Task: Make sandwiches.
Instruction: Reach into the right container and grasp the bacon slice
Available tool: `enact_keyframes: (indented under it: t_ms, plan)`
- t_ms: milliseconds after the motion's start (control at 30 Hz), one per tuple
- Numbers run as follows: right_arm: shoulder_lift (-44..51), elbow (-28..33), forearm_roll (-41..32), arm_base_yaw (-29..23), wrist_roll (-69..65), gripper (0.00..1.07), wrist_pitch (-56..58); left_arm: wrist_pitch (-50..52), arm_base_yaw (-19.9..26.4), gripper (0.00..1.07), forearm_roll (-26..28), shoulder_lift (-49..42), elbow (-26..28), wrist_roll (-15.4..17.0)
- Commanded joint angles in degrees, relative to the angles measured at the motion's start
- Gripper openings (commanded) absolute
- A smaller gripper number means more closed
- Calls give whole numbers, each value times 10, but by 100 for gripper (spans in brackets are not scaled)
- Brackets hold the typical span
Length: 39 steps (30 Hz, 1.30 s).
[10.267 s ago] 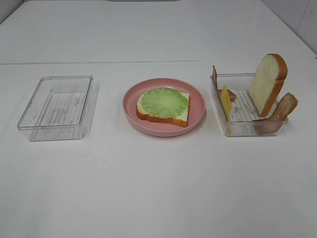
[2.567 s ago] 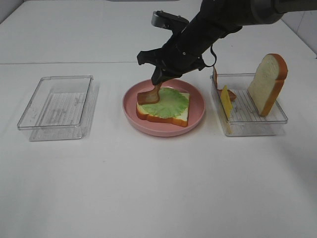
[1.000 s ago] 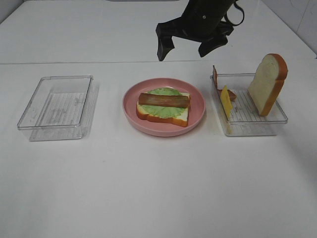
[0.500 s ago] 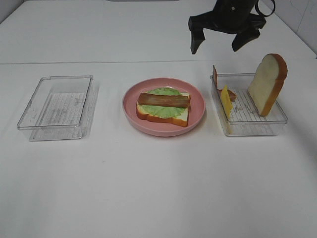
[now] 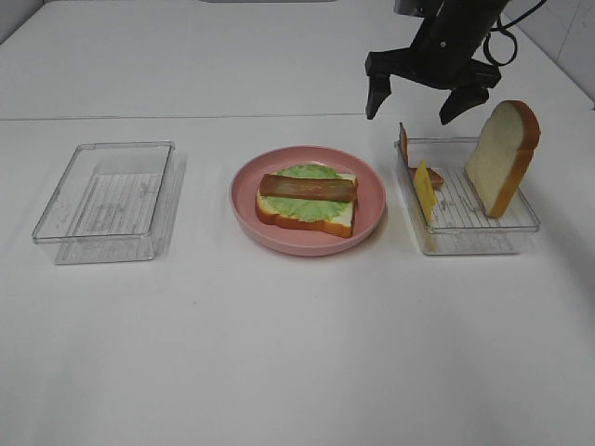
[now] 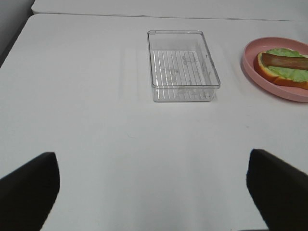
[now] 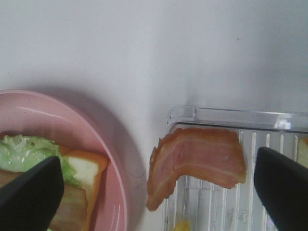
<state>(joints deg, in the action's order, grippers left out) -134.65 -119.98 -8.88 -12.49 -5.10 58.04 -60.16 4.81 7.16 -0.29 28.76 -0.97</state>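
Right gripper: jaws wide apart, nothing held, hovering over the far corner of the right clear plastic tray. Brown bacon strip is draped at that corner; yellow cheese slice stands on edge and a white bread slice with orange-brown crust leans upright inside. Open sandwich on the pink round plate: bread base, green lettuce leaf, second bacon strip on top. Left gripper: wide apart, empty, near the left clear tray.

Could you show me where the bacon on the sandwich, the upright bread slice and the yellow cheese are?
bacon strip (image 5: 307, 188): high camera view, middle of the strip's top.
upright bread slice (image 5: 495, 158): high camera view, its white face.
cheese slice (image 5: 425, 190): high camera view, its yellow face.
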Motion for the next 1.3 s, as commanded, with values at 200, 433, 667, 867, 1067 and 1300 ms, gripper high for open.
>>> enact_keyframes:
  t_ms: [200,433,667,867,1067,1300]
  plan:
    - [-22,-3,-3,2,-3,98,-4,10,-2,100,4,-11,-2,0]
    - [-37,-3,-5,2,-14,93,-4,10,-2,100,4,-11,-2,0]
    - [-42,-3,-5,2,-18,87,-6,10,-2,100,4,-11,-2,0]
    - [-42,-3,-5,2,-22,75,-10,10,-2,100,3,-11,-2,0]
    - [-42,-3,1,2,-22,65,-13,10,-2,100,3,-11,-2,0]
    - [-42,-3,2,2,-25,49,-10,10,-2,100,3,-11,-2,0]
